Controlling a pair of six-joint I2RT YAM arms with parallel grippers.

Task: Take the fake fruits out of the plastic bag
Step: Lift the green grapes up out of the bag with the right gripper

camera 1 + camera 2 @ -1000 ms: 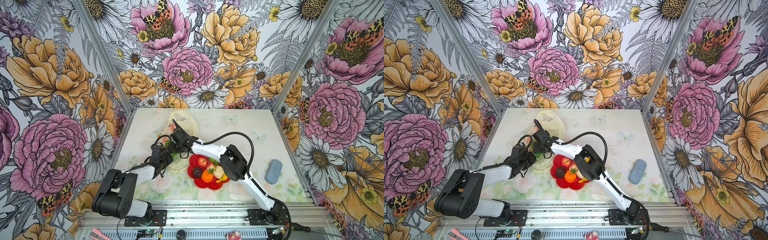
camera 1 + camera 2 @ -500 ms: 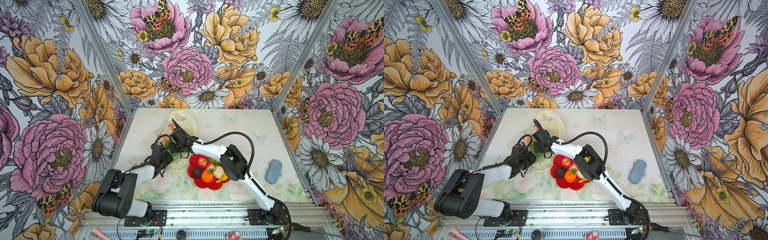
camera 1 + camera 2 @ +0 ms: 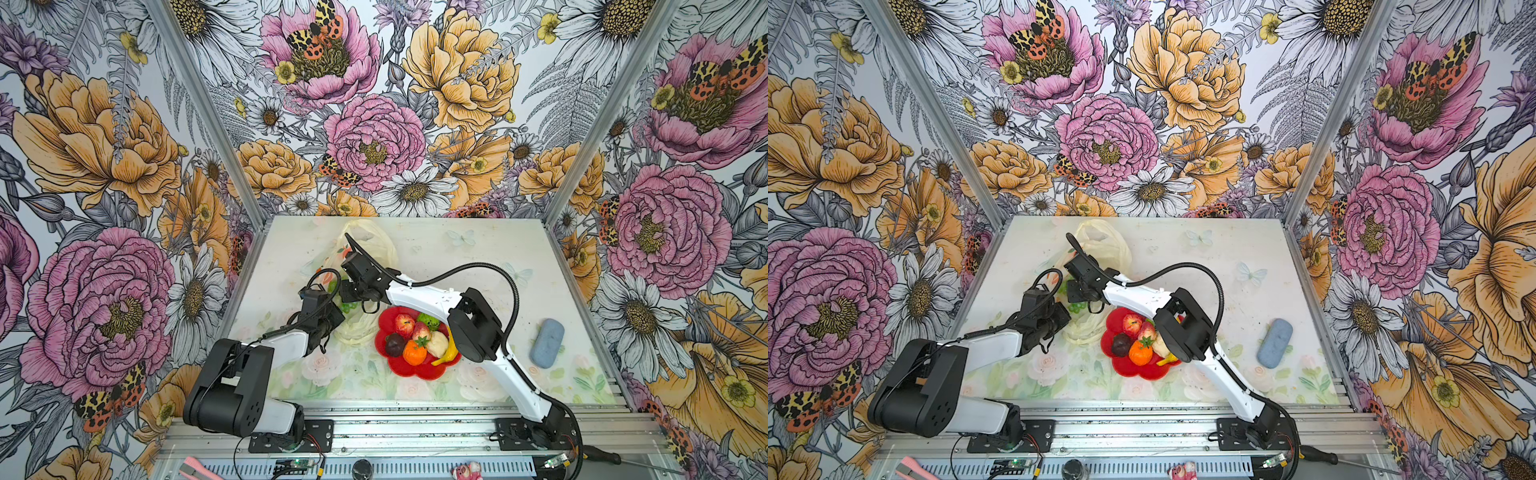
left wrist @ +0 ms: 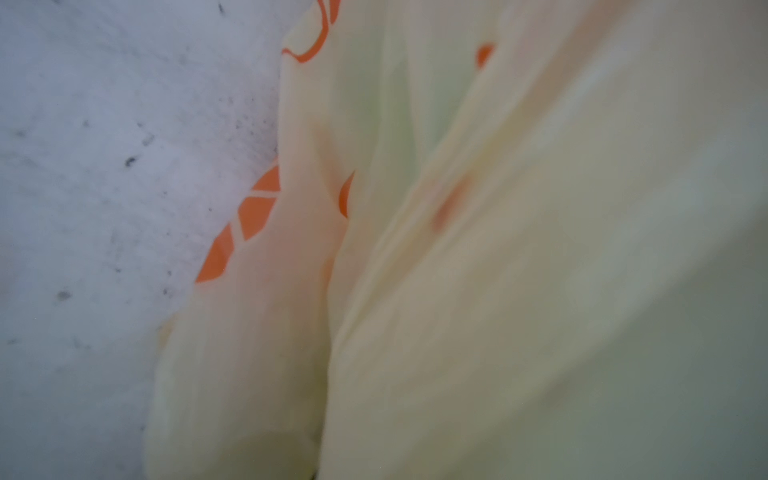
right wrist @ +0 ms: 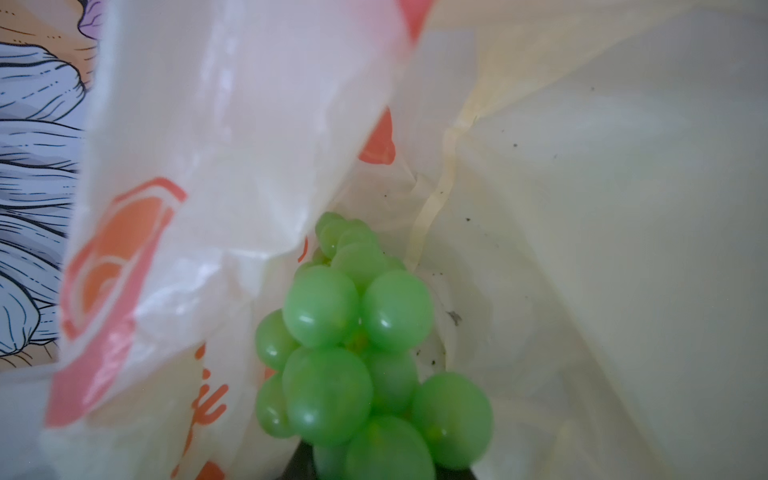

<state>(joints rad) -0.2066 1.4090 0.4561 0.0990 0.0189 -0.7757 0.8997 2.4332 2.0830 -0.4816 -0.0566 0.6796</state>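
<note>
Plastic bag (image 5: 208, 124), crinkly, translucent; glossy round grapes (image 5: 332, 374)

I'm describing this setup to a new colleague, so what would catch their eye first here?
The red flower-shaped plate, heaped with bright fake fruits, stands out at the front middle of the table. Beside it, a green grape bunch peeks from the pale plastic bag. Loud floral walls surround everything.

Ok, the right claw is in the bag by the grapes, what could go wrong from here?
Film of the plastic bag lies beside and behind the grape bunch, so the right claw may pinch film too and drag the bag. The left claw holds only thin film, which might slip. The red plate looks crowded; grapes could roll off.
</note>
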